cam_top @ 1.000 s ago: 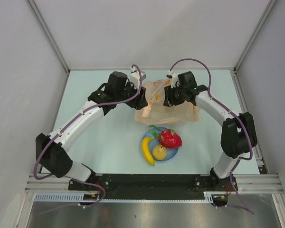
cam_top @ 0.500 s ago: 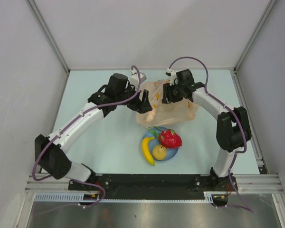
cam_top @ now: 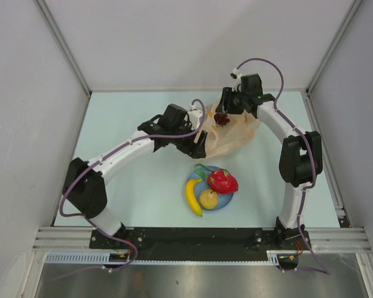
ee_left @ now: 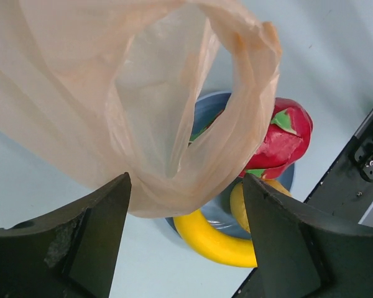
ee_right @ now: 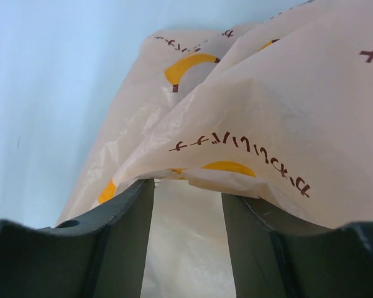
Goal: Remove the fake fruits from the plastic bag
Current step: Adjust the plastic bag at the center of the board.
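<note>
Only top view shows grape bunch beyond plate | banana lengthwise near-far, plate's left | left gripper fingers apart | right gripper in plastic bag, clamping unclear

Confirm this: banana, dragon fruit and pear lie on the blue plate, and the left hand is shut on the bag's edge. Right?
Not quite. The left hand is open, not shut: in the left wrist view its fingers stand wide apart with the plastic bag edge hanging loose between them. The rest holds: the banana, dragon fruit and pear lie on the blue plate.
</note>
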Robot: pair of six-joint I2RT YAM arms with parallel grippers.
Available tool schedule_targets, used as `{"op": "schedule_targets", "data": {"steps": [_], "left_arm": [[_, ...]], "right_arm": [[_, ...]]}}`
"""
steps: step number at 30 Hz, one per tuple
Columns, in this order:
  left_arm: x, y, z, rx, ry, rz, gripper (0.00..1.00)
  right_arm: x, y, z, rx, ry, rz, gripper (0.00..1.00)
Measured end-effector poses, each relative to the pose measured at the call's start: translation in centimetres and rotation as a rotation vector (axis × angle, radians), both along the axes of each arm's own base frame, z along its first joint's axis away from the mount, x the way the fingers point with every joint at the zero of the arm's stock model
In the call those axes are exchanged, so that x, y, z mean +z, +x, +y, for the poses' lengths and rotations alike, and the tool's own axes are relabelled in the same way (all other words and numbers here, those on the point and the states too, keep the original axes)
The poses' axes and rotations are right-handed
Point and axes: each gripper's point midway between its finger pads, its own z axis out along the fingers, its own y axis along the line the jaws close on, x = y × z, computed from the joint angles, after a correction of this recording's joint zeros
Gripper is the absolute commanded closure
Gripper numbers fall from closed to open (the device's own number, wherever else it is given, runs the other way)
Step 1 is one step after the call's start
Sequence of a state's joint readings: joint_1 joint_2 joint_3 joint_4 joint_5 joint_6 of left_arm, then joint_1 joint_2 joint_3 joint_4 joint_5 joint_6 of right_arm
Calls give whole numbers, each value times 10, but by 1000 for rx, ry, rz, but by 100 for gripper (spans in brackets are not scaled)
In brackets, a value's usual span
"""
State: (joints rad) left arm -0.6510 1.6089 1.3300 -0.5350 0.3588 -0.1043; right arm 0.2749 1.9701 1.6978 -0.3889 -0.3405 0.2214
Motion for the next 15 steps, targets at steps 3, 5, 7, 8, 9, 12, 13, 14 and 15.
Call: {"op": "schedule_targets", "data": {"steps": [3,5,7,8,9,12,13,14,15], "left_arm": [[8,5,-8,-8,-6,-16,22],[24,12,-14,-9,-35,-52,21],[38,18,-20,-11,-65,-87,19],[42,20,-21,-12,-74,-97,19],[45,21,-22,-12,-80,-104,19],[46,23,-26,-17,-88,-106,20],[45,24,-27,-20,-87,-102,20],[43,25,-29,-23,-84,-99,20],[40,26,-32,-26,-81,-94,21]], "right_arm": [[-6,-5,6,5,12,28,48],[-10,-10,10,13,22,44,48],[-16,-15,13,19,32,69,48],[-20,-18,14,19,39,85,48],[-23,-20,13,15,44,100,48],[-30,-22,8,-10,53,133,48],[-31,-22,7,-13,55,136,47],[-30,-22,7,-16,60,138,48],[-30,-21,6,-19,63,138,47]]}}
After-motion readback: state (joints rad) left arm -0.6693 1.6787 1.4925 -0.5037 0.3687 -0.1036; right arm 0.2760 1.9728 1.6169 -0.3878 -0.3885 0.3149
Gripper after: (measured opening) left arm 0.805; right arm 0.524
